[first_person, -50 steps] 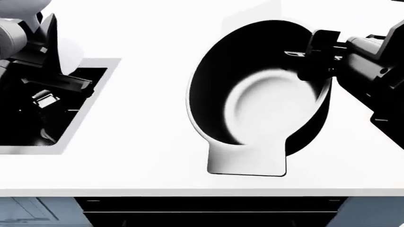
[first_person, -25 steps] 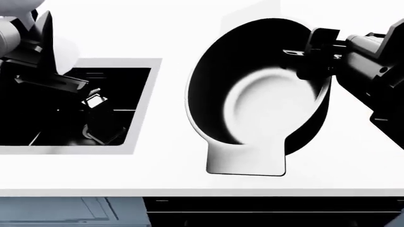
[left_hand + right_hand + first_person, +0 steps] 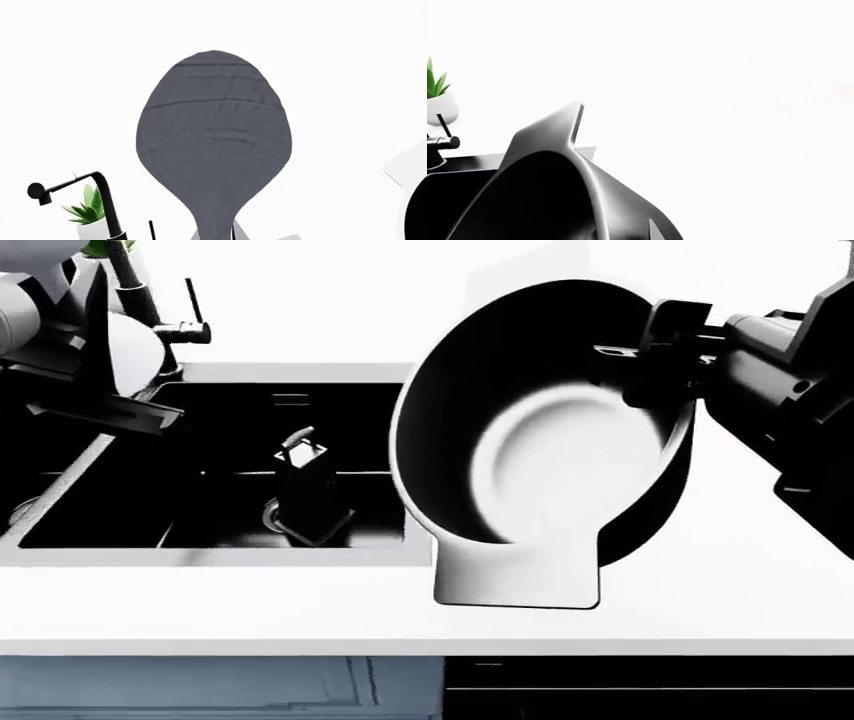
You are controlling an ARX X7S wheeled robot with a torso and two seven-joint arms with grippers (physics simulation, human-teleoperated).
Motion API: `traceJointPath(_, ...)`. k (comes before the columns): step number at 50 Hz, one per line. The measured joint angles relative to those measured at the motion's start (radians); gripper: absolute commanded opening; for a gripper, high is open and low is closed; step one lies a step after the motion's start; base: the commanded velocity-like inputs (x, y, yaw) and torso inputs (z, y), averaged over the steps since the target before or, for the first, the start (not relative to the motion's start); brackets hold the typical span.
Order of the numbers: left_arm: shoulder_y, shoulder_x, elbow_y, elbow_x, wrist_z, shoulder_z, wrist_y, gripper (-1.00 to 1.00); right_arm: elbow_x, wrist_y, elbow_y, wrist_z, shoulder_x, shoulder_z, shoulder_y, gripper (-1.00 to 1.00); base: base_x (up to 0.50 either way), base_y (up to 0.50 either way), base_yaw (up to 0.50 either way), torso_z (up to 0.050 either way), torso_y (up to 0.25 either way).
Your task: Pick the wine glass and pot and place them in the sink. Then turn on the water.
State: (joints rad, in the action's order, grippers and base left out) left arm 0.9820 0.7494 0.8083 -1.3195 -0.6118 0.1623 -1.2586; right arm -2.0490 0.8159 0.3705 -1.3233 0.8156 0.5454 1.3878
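Pot (image 3: 561, 450) lifted, tilted mouth toward head camera, clamped at far rim by right gripper (image 3: 654, 355). Sink (image 3: 200, 550) lies to pot's left, near basin open, just beside pot's lower tab handle. Leftward carry needs clearance over steel rim. Left gripper (image 3: 100, 350) over sink's far-left corner near faucet (image 3: 147, 310), apparently gripping wine glass (image 3: 213, 145) (jaws unseen, cannot tell).

Pot (image 3: 561, 470) right of sink (image 3: 214, 555), faucet (image 3: 140, 300) behind.
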Motion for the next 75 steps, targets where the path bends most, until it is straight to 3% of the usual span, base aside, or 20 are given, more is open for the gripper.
traceJointPath(75,-0.013,0.034,-0.010,0.006,-0.004,-0.039,0.049,-1.00,0.008,-0.021,-0.001,-0.002,0.037,0.003,0.005,-1.00,0.00,0.50,0.00,0.002,0.006)
